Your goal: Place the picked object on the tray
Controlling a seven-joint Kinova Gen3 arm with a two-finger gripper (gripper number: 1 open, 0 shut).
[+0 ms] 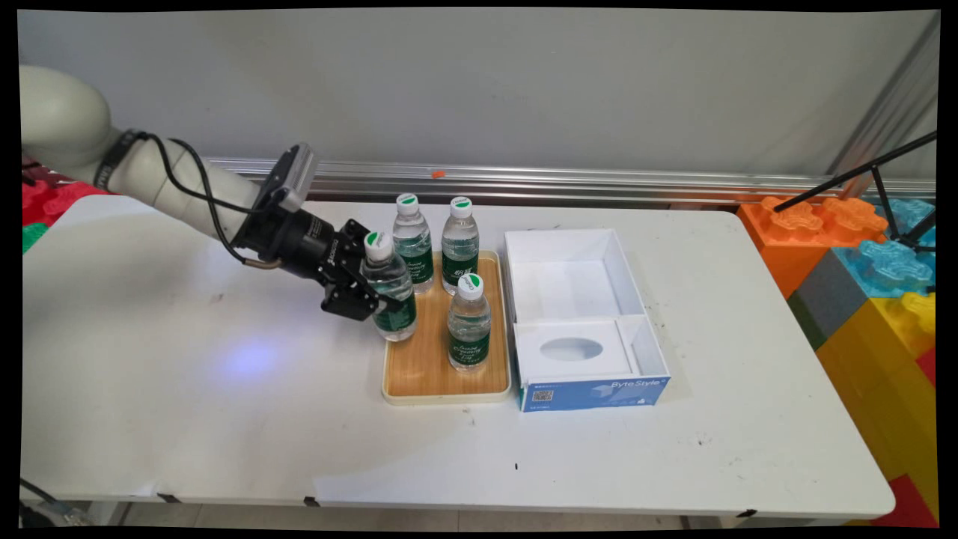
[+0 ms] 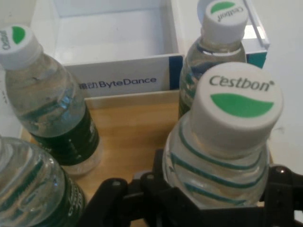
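sideways, the gripper (image 1: 378, 296) is clenched on a bottle (image 1: 390, 288) at mid-body, cap left free. the bottle is held tilted over the tray's (image 1: 419, 374) left edge; three others stand upright on it, beside the box (image 1: 580, 322).

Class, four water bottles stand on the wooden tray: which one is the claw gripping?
The front-left bottle, at the tray's left edge; the claw closes around its body. The others stand free.
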